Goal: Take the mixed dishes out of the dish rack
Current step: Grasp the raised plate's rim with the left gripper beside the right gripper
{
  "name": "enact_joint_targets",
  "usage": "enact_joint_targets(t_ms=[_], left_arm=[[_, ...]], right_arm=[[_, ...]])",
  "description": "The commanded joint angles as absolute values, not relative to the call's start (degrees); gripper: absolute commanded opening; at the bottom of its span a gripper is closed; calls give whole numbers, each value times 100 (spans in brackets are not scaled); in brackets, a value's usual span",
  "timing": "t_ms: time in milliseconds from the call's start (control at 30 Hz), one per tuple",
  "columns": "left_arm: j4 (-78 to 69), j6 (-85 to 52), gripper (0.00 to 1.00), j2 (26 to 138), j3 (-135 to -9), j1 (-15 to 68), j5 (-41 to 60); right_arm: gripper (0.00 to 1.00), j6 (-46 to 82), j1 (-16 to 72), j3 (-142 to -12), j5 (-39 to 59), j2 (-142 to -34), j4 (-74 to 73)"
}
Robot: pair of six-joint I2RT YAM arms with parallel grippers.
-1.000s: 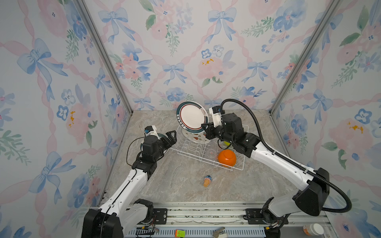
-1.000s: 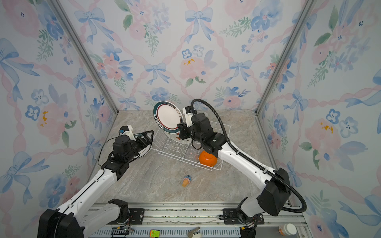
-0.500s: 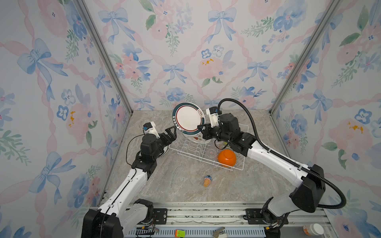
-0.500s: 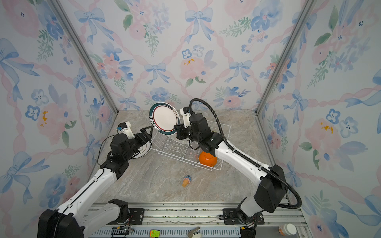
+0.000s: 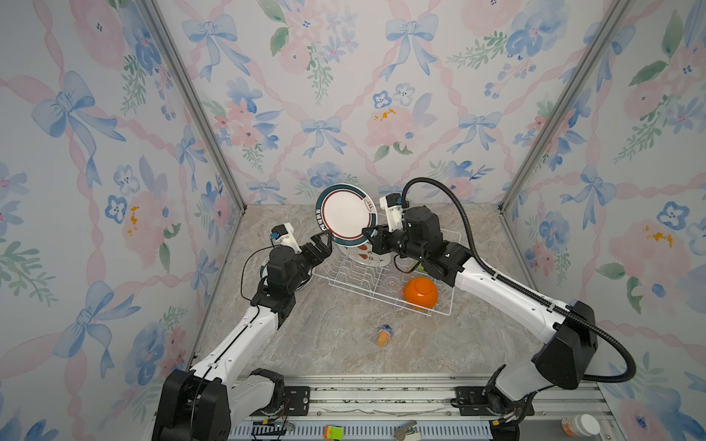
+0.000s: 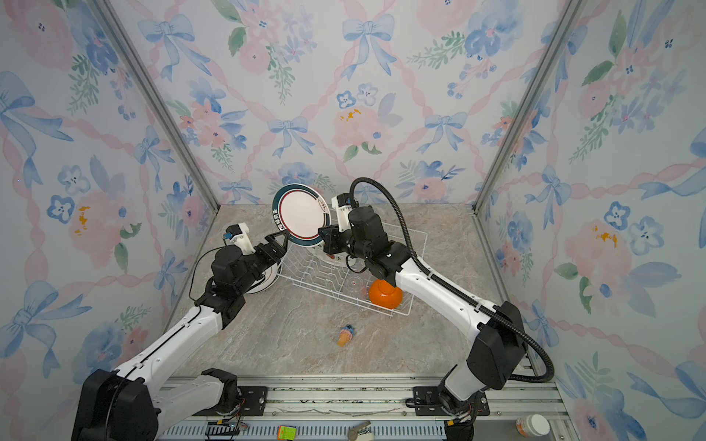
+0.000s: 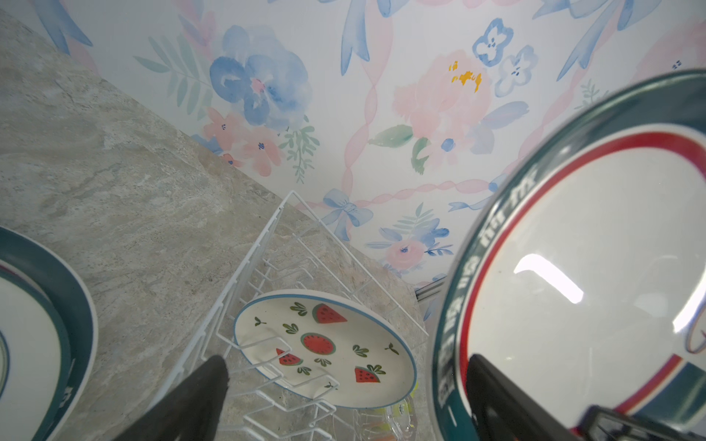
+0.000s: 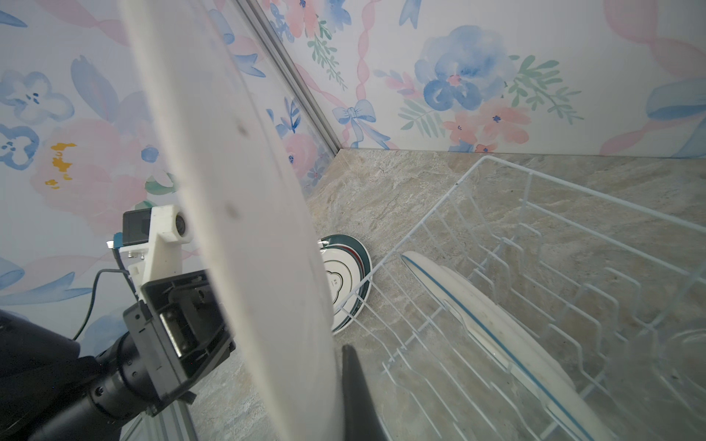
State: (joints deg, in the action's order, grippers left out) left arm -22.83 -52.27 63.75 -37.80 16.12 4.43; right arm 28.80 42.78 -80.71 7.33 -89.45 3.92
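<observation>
The right claw [image 5: 368, 237] is clamped on the rim of a green-rimmed plate [image 5: 345, 214], held upright above the rack's [image 5: 355, 277] far corner. The left claw [image 5: 324, 244] is spread wide just beside it. In the rack are a watermelon plate [image 5: 370, 257], an orange bowl [image 5: 421, 292] and, seemingly, a glass [image 5: 393, 283].

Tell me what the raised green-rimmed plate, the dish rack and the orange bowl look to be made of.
The green-rimmed plate: likely glazed ceramic or melamine; glossy, a sharp light reflection on its face. The dish rack: thin wire, apparently metal with a smooth white coating. The orange bowl: probably plastic; uniform colour, soft sheen, though glazed ceramic can't be excluded.
</observation>
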Motion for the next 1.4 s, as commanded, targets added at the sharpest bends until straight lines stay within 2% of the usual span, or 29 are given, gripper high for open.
enact_joint_targets(t_ms=[0, 233, 700, 900, 1167, 1333, 1367], left_arm=[[-2945, -5351, 98, 6531, -3805, 1679, 547], [-3479, -5353, 95, 6804, -3828, 1757, 778], [-4166, -5320, 69, 6697, -3583, 1960, 536], [-4667, -5554, 63, 6835, -3549, 1953, 637], [-4937, -5728, 61, 6955, -3581, 1966, 752], [-4935, -5818, 52, 7042, -3635, 1961, 809], [-4939, -5823, 48, 7049, -3647, 1958, 800]], right_arm=[[0, 3209, 4262, -8271, 813, -9059, -285], [0, 3542, 4356, -8251, 793, -9205, -697], [0, 4185, 4509, -7976, 803, -9417, -1439], [0, 4466, 4527, -7842, 943, -9450, -1854], [0, 4626, 4596, -7850, 1128, -9735, -2096], [0, 4657, 4619, -7862, 1154, -9815, -2145], [0, 4659, 4615, -7866, 1158, -9817, -2145]])
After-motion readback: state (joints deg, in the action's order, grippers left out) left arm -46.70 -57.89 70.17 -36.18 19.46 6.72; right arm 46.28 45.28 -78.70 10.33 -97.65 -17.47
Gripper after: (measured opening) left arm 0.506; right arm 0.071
